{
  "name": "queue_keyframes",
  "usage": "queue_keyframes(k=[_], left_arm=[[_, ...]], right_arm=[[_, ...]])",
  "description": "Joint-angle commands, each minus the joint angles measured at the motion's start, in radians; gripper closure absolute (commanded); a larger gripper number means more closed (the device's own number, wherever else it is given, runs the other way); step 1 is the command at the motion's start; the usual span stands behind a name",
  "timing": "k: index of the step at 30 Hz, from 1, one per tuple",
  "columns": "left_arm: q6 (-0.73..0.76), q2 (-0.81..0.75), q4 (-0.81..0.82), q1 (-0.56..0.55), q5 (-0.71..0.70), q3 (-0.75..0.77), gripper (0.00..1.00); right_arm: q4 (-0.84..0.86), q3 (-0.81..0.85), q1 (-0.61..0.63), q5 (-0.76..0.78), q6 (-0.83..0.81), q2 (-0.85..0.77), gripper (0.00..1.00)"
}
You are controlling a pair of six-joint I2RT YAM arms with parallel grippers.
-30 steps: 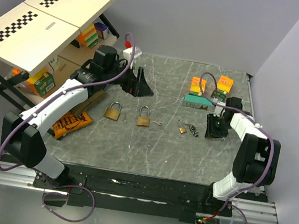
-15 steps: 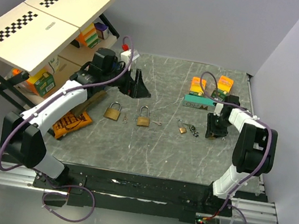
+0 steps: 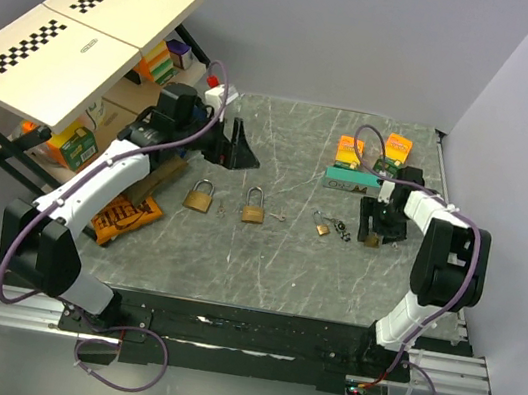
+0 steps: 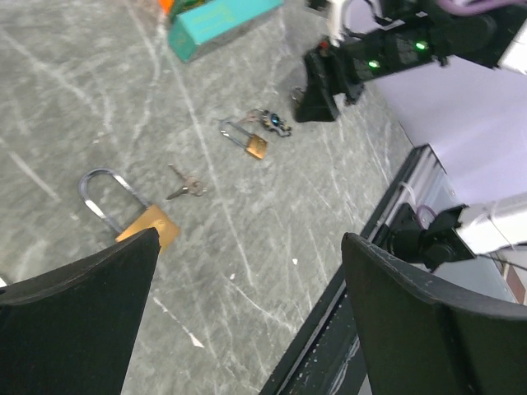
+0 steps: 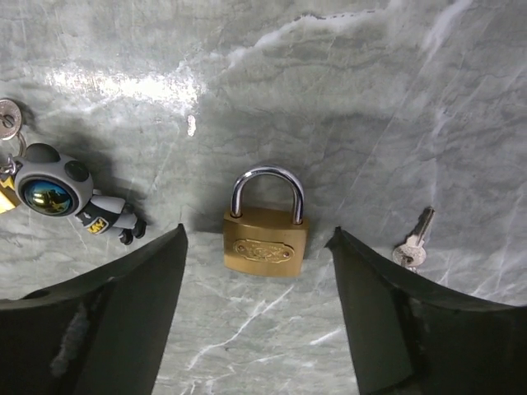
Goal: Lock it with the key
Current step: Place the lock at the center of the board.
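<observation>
Right end effector (image 3: 381, 222) sits low over the tabletop (image 3: 282, 272), jaws spread wide and holding nothing. In the right wrist view a brass padlock (image 5: 265, 234) lies flat, centred in the gap between the fingers and touching neither.

The key (image 3: 341, 231) is a small dark bunch with a little figure charm (image 5: 62, 193) on it. It lies on the tabletop just left of that end effector, outside the jaws. A small padlock (image 3: 323, 229) lies just beside the bunch; can't tell if they touch.

A loose silver key (image 5: 414, 245) lies on the other side of the brass padlock, also outside the jaws.

Left end effector (image 3: 235, 147) hangs above the back-left of the tabletop, wide open and empty, well apart from everything. Two larger padlocks (image 3: 199, 197) (image 3: 254, 208) lie mid-table.

Risks, as I judge them:
- **Wrong object:** jaws are lined up on the padlock, so closing here would likely grab the lock and not the key.
- **Poor grip:** the bunch is thin and flat on the stone, so the fingers may scrape or skate over it. They could also pinch only the charm, leaving the keys dangling and hard to aim.
- **Knock-on:** reaching sideways for the bunch may nudge the small padlock next to it.
- **Wrong key:** there is more than one key around, so a key that doesn't fit could get picked.
</observation>
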Motion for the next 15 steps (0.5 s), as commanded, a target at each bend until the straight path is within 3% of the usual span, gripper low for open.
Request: queue_keyframes(k=[1, 6, 8, 11, 15], left_arm=[[0.038, -0.021, -0.063, 0.036, -0.007, 0.085, 0.04], [0.196, 0.068, -0.333, 0.059, -0.048, 0.259, 0.04], [0.218, 0.061, -0.341, 0.079, -0.09, 0.279, 0.04], [0.248, 0.026, -0.331, 0.084, -0.167, 0.264, 0.04], [0.287, -0.011, -0.323, 0.083, -0.229, 0.213, 0.04]], right_arm=[[0.009, 0.028, -0.008, 0.001, -0.039, -0.118, 0.15], [-0.005, 0.056, -0.006, -0.059, -0.071, -0.281, 0.07], [-0.037, 0.108, -0.008, -0.103, -0.059, -0.34, 0.01], [-0.034, 0.14, -0.008, -0.168, -0.045, -0.448, 0.01], [0.055, 0.067, 0.0, -0.356, -0.027, -0.633, 0.01]])
